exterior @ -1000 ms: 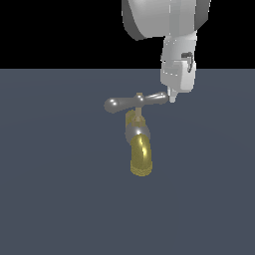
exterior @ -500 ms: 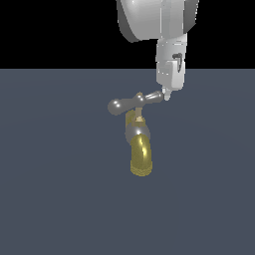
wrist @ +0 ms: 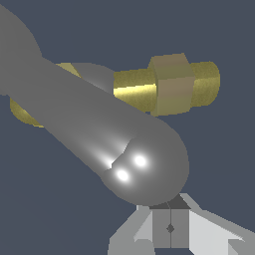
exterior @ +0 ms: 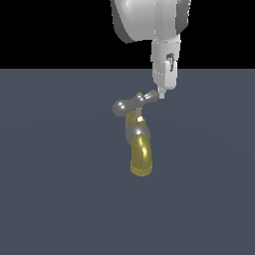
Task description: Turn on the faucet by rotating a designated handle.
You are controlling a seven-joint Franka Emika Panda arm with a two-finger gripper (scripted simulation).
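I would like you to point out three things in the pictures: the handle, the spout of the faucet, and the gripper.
handle (exterior: 133, 103): exterior view, middle of the silver-grey crossbar.
spout (exterior: 141, 155): exterior view, the brass-gold curved part near its ribbed end.
gripper (exterior: 161, 94): exterior view, the tip of the jaws beside the handle's end.

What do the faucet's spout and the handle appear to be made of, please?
The spout looks like polished brass: yellow-gold with soft highlights and a ribbed end. The handle looks like glossy grey metal, perhaps chrome or steel, showing bright specular spots. Both are simulator renders, so the materials are only apparent.
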